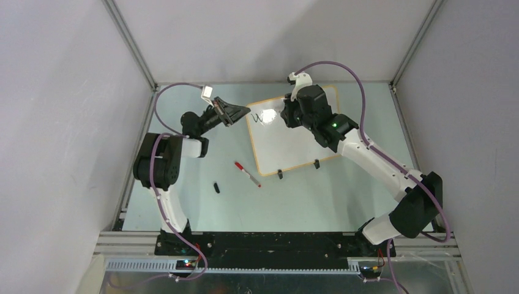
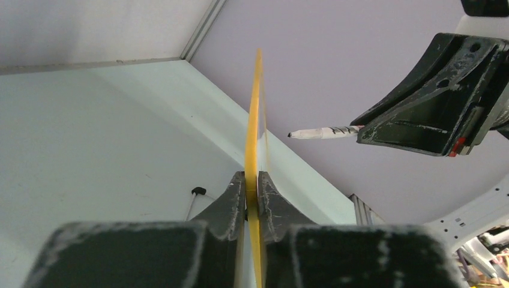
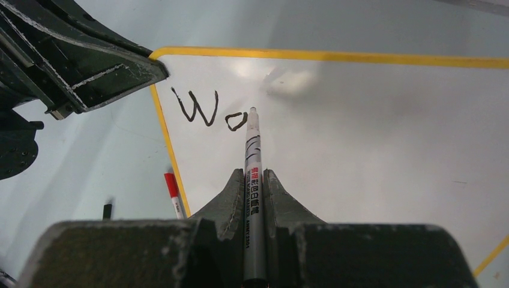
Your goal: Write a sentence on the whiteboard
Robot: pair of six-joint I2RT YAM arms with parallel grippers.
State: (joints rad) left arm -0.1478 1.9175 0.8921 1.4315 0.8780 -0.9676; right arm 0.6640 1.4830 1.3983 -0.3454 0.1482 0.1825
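Whiteboard [image 1: 294, 144] rests on the worktop [image 1: 202, 202], toward 1 o'clock from its centre. Left fingers [image 1: 240, 111] are clamped on its frame at the 10 o'clock corner. Right fingers [image 1: 283, 114] are clamped on a black marker [image 3: 252, 150], its tip at the sentence [image 3: 207, 111], which reads only "W" and a round letter. A red marker [image 1: 247, 174] lies at 7 o'clock.

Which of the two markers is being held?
The black marker, clamped in the right pincer; the red marker lies loose on the table beside the whiteboard.

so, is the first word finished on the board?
No: the whiteboard shows only a W and one more letter, marker tip beside it.
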